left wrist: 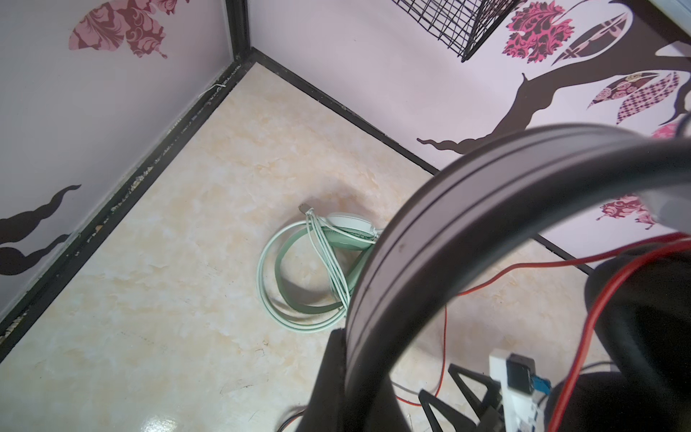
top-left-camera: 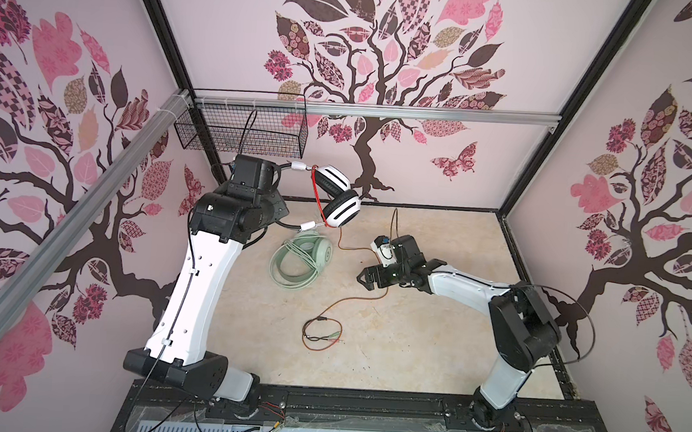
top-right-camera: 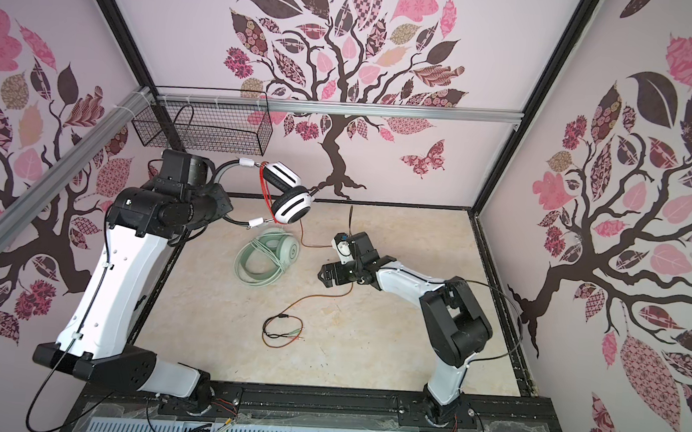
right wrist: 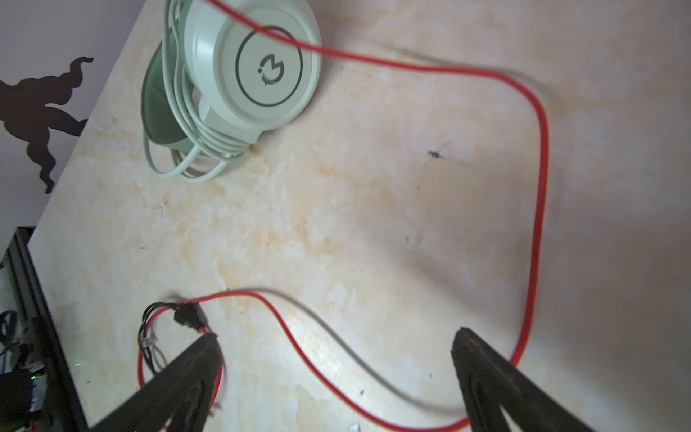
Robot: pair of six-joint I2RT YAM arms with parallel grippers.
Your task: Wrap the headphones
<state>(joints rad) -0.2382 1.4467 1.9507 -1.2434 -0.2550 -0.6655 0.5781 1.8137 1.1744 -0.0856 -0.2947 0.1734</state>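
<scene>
Green headset [top-left-camera: 317, 250] was wrapped; your shut left claw [left wrist: 351, 344] held the white headset [top-left-camera: 342, 208], cable [right wrist: 541, 187] loose at 6 o'clock; right claw [top-left-camera: 365, 277] wide open, empty.

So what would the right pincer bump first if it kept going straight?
The right pincer, open, would probably meet the table first, right by the red cable; depth is unclear.

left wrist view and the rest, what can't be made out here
Left jaws on the white-and-black headset: hidden by the arm's wrist in both top views; blurred black band crosses the right half of the left wrist view.
Orange-red cable plugs: too small in top views.
Mint-green headset: cut by the right wrist view's edge.
</scene>
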